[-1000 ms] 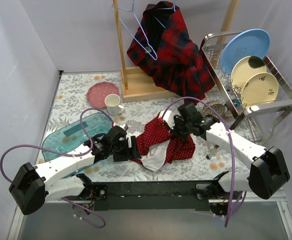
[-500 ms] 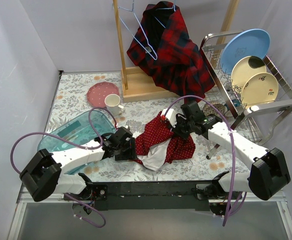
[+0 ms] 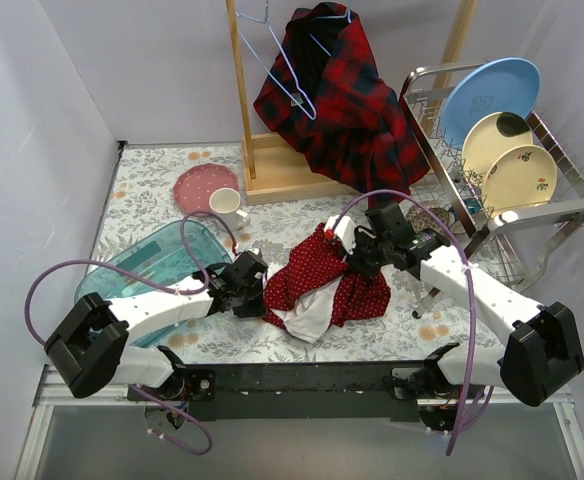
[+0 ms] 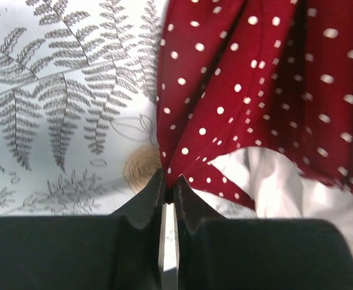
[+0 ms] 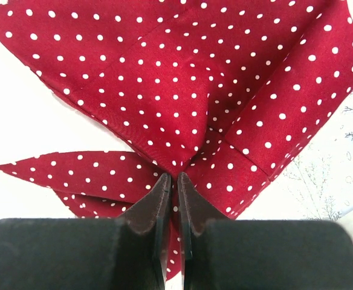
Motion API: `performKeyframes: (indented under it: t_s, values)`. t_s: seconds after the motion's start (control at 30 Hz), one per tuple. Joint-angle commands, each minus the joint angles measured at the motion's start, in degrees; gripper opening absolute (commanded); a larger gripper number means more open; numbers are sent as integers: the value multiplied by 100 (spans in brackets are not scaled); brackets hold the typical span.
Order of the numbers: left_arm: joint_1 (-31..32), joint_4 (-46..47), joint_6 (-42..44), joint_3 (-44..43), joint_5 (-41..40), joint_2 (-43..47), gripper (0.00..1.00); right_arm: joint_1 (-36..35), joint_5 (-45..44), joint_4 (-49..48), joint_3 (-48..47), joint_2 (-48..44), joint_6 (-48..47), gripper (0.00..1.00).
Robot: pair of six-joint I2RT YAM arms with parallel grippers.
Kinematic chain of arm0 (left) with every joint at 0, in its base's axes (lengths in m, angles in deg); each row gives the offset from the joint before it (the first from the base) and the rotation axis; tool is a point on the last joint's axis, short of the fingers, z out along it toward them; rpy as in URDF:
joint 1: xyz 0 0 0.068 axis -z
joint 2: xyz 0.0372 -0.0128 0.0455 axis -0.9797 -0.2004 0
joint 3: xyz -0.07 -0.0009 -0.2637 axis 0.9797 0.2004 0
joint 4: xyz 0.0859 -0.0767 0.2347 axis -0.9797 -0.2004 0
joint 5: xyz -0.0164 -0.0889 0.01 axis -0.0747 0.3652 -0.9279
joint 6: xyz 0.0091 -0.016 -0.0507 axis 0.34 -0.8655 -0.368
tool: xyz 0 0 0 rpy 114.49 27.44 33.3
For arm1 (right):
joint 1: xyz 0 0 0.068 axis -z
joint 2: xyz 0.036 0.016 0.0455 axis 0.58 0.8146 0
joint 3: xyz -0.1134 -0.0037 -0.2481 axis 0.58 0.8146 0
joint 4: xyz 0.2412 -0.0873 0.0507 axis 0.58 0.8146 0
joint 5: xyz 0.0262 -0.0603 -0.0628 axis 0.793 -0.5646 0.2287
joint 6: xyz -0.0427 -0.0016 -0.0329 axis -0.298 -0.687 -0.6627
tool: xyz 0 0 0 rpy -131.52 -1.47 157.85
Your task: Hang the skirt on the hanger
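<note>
The skirt (image 3: 320,283) is red with white dots and a white lining, lying crumpled on the table between both arms. My left gripper (image 3: 263,298) is shut on its left hem; the left wrist view has the fingertips (image 4: 156,183) pinching the red fabric (image 4: 243,90) at its lower corner. At the skirt's upper right side, my right gripper (image 3: 351,263) is shut on a fold, and gathered cloth (image 5: 182,78) bunches at its tips (image 5: 164,184). The hanger (image 3: 277,62), thin pale blue wire, hangs from the wooden rack at the back, apart from both grippers.
A wooden rack (image 3: 242,95) carries a red plaid shirt (image 3: 337,100). A dish rack (image 3: 492,215) with plates stands at the right. A teal tray (image 3: 147,265), a pink plate (image 3: 200,187) and a white mug (image 3: 226,208) sit at the left.
My left gripper has moved in to the skirt's left hem and shut on it. The right gripper has stayed shut on the skirt, barely shifting.
</note>
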Motion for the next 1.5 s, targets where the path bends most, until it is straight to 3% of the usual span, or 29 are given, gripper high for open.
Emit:
performKeyframes:
  t_s: [0.0, 0.4, 0.67, 0.87, 1.07, 1.17, 1.2, 1.23, 1.27, 1.4, 1.47]
  values:
    - [26, -367, -33, -393, 175, 733, 0, 56, 149, 156, -403, -248, -97, 14]
    - [-18, -2599, 28, -1844, -1063, 2307, 0, 161, -290, 632, -1608, -617, -220, 14]
    - [-18, -3715, -165, -2467, -1775, 2703, 0, 380, -1072, 632, -2127, -785, -211, 14]
    - [-18, -4586, -464, -2907, -2513, 2870, 0, 486, -1046, 650, -1846, -890, -159, 14]
    - [-18, -4587, -193, -3346, -2628, 2730, 0, 636, -783, 711, -2249, -1022, -141, 8]
    - [-18, -4500, 474, -3996, -2515, 2362, 0, 645, -336, 921, -3004, -1022, -211, 7]
    - [-18, -4386, 650, -4154, -2349, 2187, 0, 653, 205, 1026, -3232, -1005, -237, 6]
    - [-18, -4211, 1078, -4251, -2077, 2141, 0, 662, 463, 1062, -3435, -1031, -142, 6]
    - [-18, -3722, 1222, -4183, -1309, 2097, 0, 662, 735, 1106, -3463, -1013, -45, 5]
    - [-18, -2708, 1452, -3524, 128, 1659, 0, 610, 3009, 1642, -3017, -487, 17, 2]
    - [-18, -2479, 1399, -3304, 272, 1263, 0, 496, 3321, 1538, -2325, -372, 60, 2]
